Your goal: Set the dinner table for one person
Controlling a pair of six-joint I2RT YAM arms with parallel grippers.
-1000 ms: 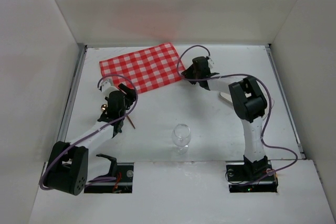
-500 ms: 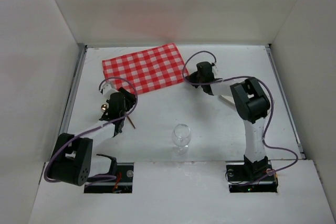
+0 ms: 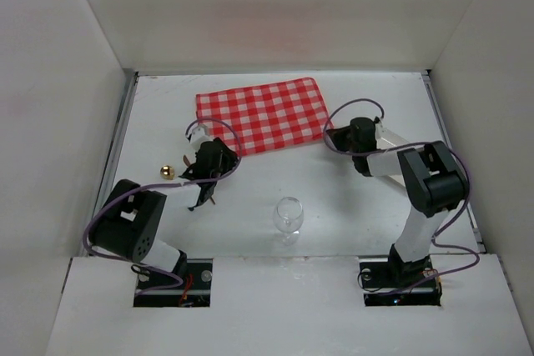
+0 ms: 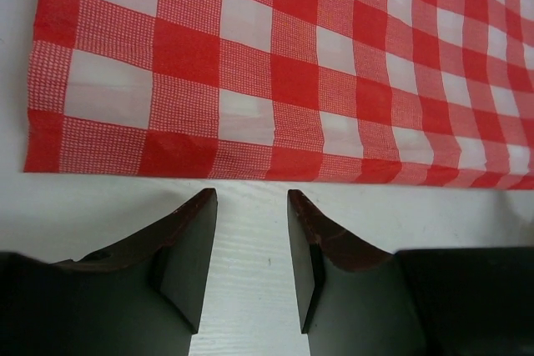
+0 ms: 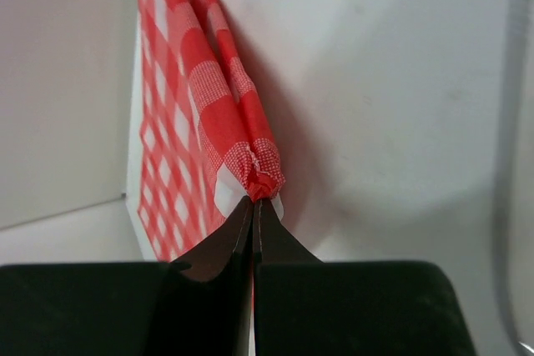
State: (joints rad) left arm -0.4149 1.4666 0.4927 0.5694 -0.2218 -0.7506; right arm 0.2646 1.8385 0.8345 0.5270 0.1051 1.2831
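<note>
The right gripper (image 5: 253,202) is pressed together on a bunched corner of the cloth (image 3: 263,114), where the red-and-white checked fabric puckers into soft folds at its right edge. The left gripper (image 4: 250,206) is spread, its dark curved fingers (image 4: 188,248) empty above the table (image 3: 350,198), just short of the cloth's flat hem. The matte white table fills the top view's middle. A clear stemmed glass (image 3: 289,216) stands at lower centre, and a small gold ball (image 3: 167,172) lies at left.

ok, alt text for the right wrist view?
The right end effector, fingers closed, pinches a bunched edge of the red-and-white checked cloth. From the pinch, the cloth runs away toward the upper left in a raised fold over the white table.
</note>
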